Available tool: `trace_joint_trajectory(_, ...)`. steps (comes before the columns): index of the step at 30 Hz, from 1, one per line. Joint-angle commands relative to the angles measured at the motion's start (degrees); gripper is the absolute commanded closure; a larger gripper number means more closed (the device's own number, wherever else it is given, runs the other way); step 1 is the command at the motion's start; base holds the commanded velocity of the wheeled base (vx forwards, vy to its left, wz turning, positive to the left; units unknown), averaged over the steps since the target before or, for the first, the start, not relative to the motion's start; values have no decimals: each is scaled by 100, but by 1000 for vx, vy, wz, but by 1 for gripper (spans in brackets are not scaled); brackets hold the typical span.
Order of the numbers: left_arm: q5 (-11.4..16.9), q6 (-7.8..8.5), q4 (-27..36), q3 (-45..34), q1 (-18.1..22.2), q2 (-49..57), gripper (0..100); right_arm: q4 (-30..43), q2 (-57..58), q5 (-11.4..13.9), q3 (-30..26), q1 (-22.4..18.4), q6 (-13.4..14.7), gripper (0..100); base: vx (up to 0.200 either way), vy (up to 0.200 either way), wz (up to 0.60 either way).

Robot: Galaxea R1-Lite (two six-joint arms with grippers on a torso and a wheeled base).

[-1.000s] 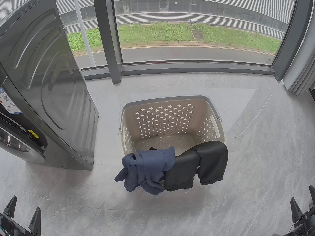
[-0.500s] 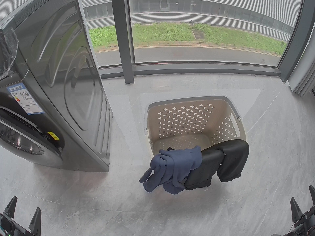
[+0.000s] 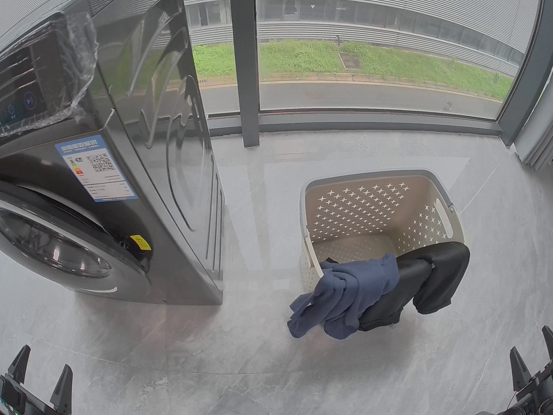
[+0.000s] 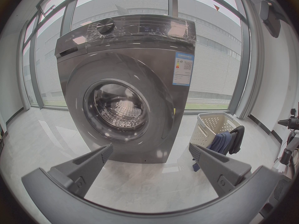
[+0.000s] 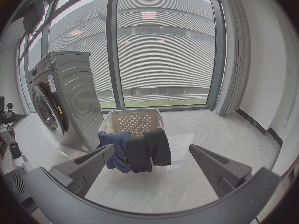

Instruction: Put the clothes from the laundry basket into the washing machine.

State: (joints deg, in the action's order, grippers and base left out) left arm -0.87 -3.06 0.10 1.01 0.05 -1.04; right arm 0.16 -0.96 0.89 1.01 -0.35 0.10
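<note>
The clothes are two garments draped over the near rim of the laundry basket [image 3: 374, 175], hanging down its outer wall toward the floor. The blue garment [image 3: 345, 301] hangs on the side nearer the washing machine. The black garment [image 3: 429, 280] lies just beside it, touching and partly tucked under it, and wraps the basket's near corner on the robot's right. A bare stretch of the basket's star-punched bottom shows behind them.

Both garments are well apart from either claw. They hang ahead of the robot and between the two arms, closer to the right claw [image 3: 531, 353] than to the left claw [image 3: 43, 370]. The right claw is held low at the robot's right with its fingers spread wide and nothing between them. In its wrist view the clothes and basket show farther off, framed in that gap. The left claw is held low at the robot's left, also spread apart and holding nothing. It faces the front of the washing machine [image 3: 161, 145], and the basket stands off to that machine's side.

The basket stands on the pale grey floor [image 3: 259, 364], near the machine but not touching it. The machine's round glass door [image 4: 120, 109] shows the drum behind it. Clear plastic film [image 3: 57, 82] covers the control panel, with a label [image 3: 95, 168] below. A tall window [image 3: 374, 41] runs behind both.
</note>
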Motion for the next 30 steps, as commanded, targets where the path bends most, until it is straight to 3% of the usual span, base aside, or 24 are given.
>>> trace_joint_trajectory(1, -1, -2, -1, -92, 4, 77, 0, -7, 96, -1, -92, 0, -1, 0, 0, 200, 0)
trace_joint_trajectory(21, -1, -2, -1, -92, 4, 77, 0, 2, 96, -1, -92, 0, -1, 0, 0, 200, 0)
trace_joint_trajectory(30, -1, -2, -1, -92, 4, 77, 0, 2, 96, -1, -92, 0, -1, 0, 0, 0, 0)
